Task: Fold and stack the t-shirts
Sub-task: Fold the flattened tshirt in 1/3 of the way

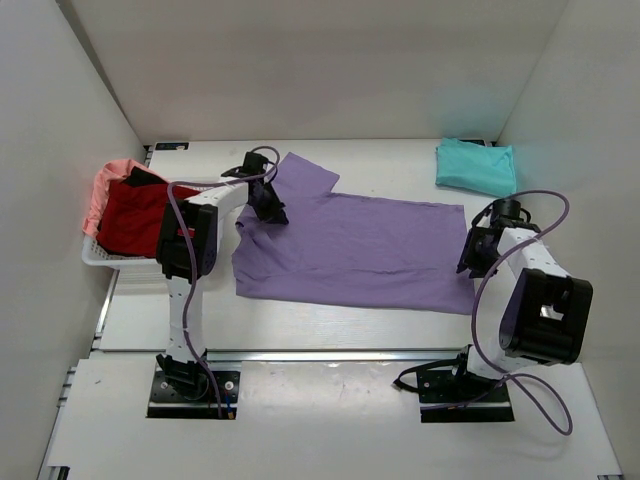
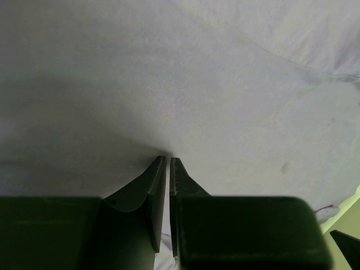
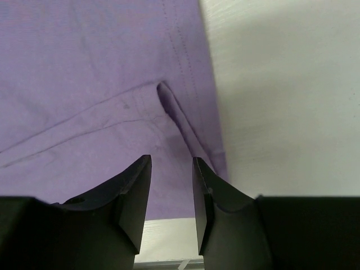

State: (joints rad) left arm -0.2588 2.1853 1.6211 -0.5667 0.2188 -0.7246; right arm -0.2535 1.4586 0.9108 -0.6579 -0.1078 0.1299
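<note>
As I stand at the near edge where the 2 arms are bolted down, the right gripper (image 3: 171,166) is the first working part I meet. Its 2 dark fingers are parted with a plain gap between them, holding nothing, and they hang low over the near right corner of the lavender t-shirt (image 1: 360,250). From the wrist view a stitched hem runs away from the fingers, and a small fold stands up in the cloth just ahead of them. Bare white table (image 3: 281,84) shows just to the right of that hem. The shirt itself lies spread across the middle of the table, mostly flat, with its long side running left to right and 1 sleeve angled toward the far left. Further in, the left gripper (image 1: 272,210) comes down on the shirt's upper left part, near that sleeve. Its fingers are drawn together to a thin slit, and the cloth creases toward the tips, so it looks clamped on the fabric. To the left, a white basket (image 1: 97,258) overhangs the table's left edge. It holds the red t-shirt (image 1: 130,218) bunched on top, with the salmon-pink t-shirt (image 1: 103,185) spilling over the basket's far left side. At the far right corner, well apart from everything else, the teal t-shirt (image 1: 476,166) lies folded into a neat block.
</note>
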